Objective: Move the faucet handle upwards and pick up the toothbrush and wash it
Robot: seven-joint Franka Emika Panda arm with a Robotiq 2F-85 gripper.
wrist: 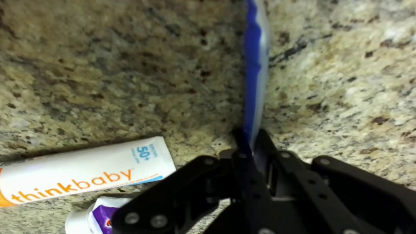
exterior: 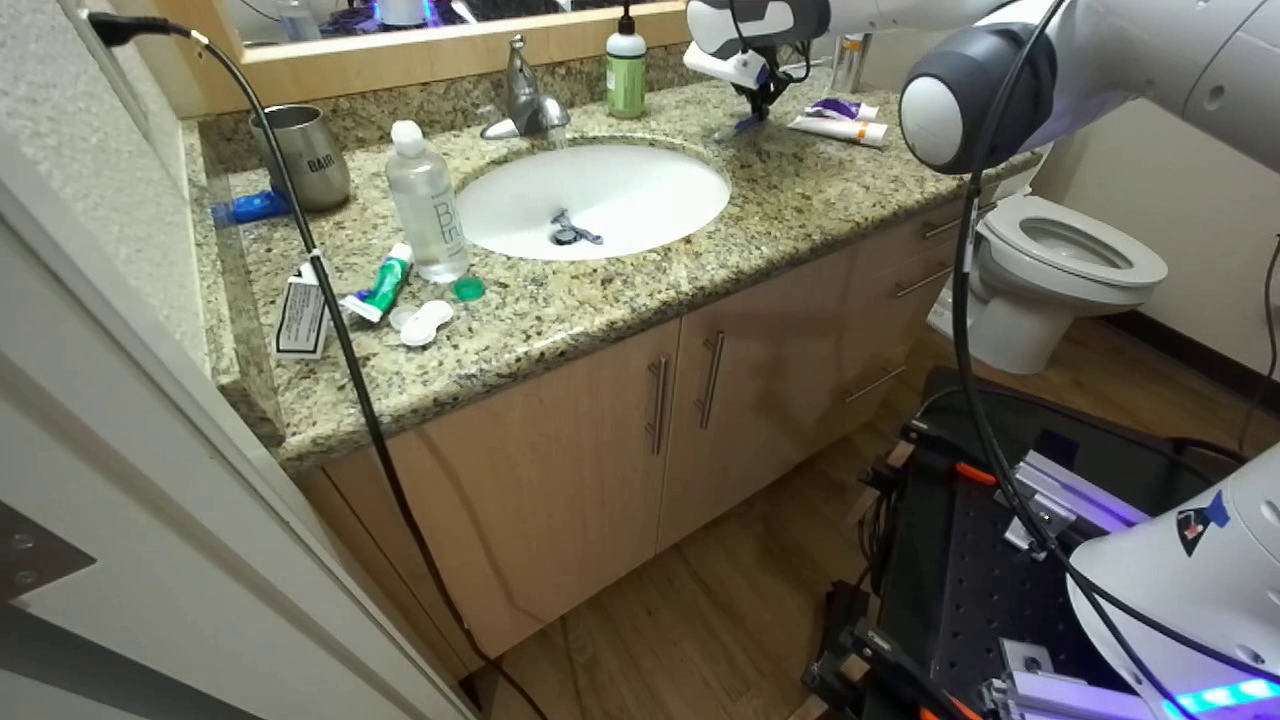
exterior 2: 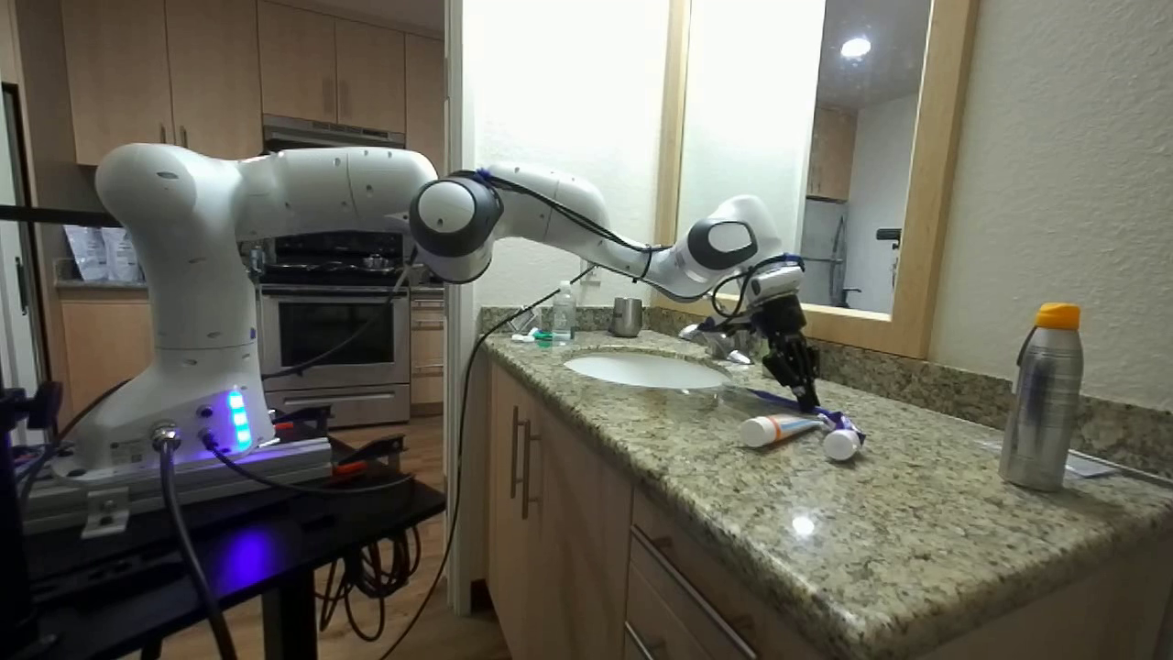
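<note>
The faucet handle (exterior: 517,55) is a small silvery lever, pointing up atop the metal faucet (exterior: 528,108) behind the white basin (exterior: 650,190). A faint clear stream seems to show under the spout. In an exterior view the faucet (exterior 2: 719,343) is partly hidden by the arm. The toothbrush (wrist: 255,65) is blue and clear white; it also shows in both exterior views (exterior: 737,128) (exterior 2: 774,398). My gripper (wrist: 249,138) is shut on it, low over the counter right of the basin (exterior: 762,112) (exterior 2: 806,403). I cannot tell whether the toothbrush touches the counter.
A white-orange tube (wrist: 87,169) and a purple-white tube (wrist: 100,216) lie beside the gripper. A green soap bottle (exterior: 626,75) stands behind the basin. A clear bottle (exterior: 427,205) and metal mug (exterior: 315,165) stand left. A grey-blue object (exterior: 575,228) lies at the drain.
</note>
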